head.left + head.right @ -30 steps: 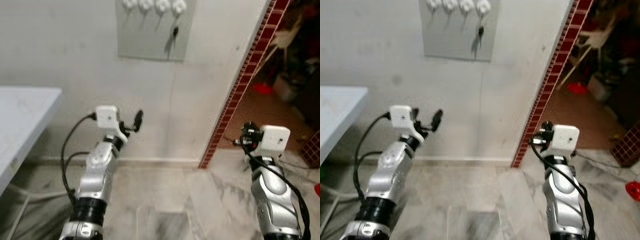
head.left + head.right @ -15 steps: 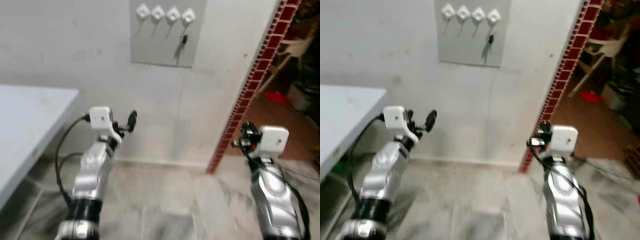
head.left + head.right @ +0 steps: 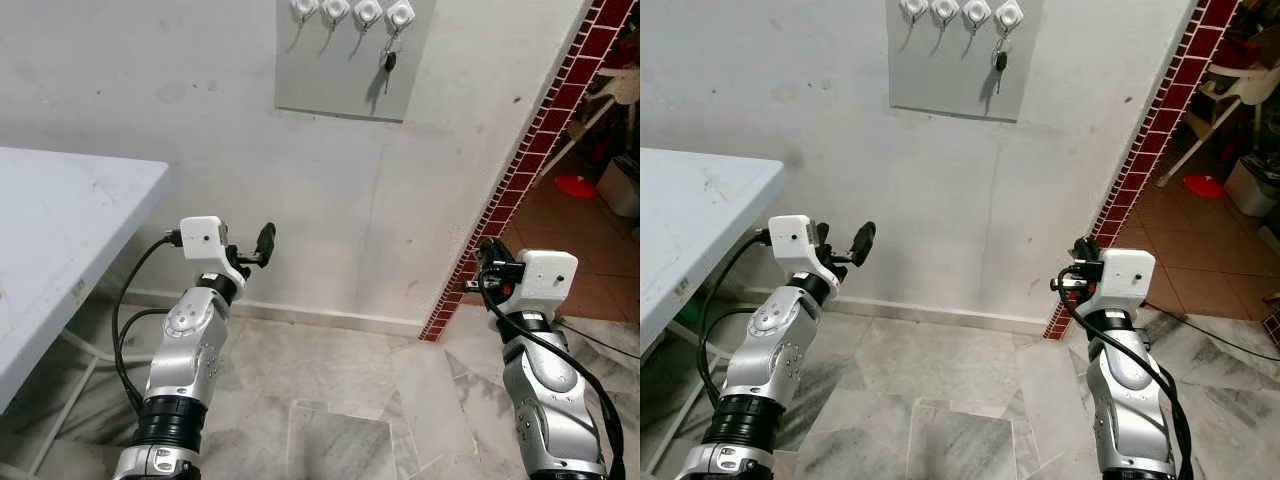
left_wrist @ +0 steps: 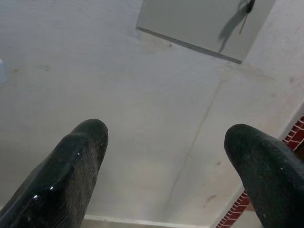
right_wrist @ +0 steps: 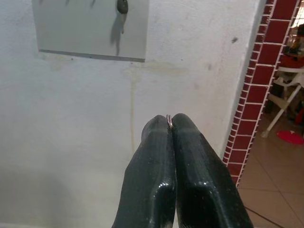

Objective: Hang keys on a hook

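We are standing before the wall, approaching the hooks. Our left gripper (image 4: pixel 166 156) is hovering with fingers spread, empty. The right gripper (image 5: pixel 169 124) is pinching a key ring (image 5: pixel 168 118). Next, we judge, comes raising it to a free hook (image 3: pixel 335 10) on the grey hook board (image 3: pixel 345 75), beside the hung key (image 3: pixel 389 62).

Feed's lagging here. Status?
Left gripper open, empty. Right gripper shut on a key ring. One key hangs on the rightmost hook; three hooks free. Nothing in the way.
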`<state>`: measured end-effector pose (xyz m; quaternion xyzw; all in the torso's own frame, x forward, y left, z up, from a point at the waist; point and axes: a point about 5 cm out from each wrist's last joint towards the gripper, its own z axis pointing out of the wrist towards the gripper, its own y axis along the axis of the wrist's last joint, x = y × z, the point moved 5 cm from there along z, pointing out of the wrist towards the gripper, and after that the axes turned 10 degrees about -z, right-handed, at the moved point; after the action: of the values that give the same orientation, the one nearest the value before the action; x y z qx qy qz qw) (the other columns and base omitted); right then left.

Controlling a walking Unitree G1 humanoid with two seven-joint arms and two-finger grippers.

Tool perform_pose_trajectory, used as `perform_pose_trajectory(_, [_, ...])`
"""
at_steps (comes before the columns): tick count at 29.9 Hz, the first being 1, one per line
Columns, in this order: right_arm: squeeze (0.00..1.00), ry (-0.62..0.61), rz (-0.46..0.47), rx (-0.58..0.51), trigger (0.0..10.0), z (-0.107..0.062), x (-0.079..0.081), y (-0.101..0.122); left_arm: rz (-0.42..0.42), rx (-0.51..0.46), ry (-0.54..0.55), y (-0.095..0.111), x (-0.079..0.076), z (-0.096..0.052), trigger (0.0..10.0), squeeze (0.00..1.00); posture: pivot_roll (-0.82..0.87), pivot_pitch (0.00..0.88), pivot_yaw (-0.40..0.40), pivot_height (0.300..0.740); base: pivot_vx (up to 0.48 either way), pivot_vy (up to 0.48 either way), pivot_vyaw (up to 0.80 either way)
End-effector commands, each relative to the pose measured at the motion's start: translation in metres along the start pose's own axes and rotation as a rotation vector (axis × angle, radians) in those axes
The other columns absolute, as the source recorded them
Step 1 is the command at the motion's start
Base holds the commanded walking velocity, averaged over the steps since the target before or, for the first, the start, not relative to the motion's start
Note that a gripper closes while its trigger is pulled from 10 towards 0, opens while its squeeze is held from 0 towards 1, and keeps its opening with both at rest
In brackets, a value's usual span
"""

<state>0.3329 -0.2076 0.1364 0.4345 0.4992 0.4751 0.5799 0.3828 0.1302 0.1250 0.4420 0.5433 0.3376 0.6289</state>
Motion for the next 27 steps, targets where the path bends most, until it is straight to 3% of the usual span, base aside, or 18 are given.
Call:
perform_pose_trajectory(1, [0.00, 0.005, -0.002, -0.033, 10.0, 0.001, -0.001, 0.010, 0.002, -0.009, 0.003, 0.005, 0.001, 0.000, 10.0, 0.00, -0.01, 0.000, -0.074, 0.740, 0.000, 0.000, 0.00])
perform_pose_trajectory(8, [0.00, 0.024, 0.005, -0.057, 10.0, 0.002, 0.001, 0.015, 0.006, -0.026, -0.012, 0.011, -0.001, 0.000, 10.0, 0.00, -0.01, 0.000, -0.075, 0.740, 0.117, 0.000, 0.00])
perform_pose_trajectory(27, [0.00, 0.064, 0.017, -0.081, 10.0, 0.004, 0.007, 0.021, 0.009, -0.051, -0.012, 0.023, 0.002, -0.001, 10.0, 0.00, 0.01, 0.000, -0.078, 0.740, 0.355, 0.000, 0.00])
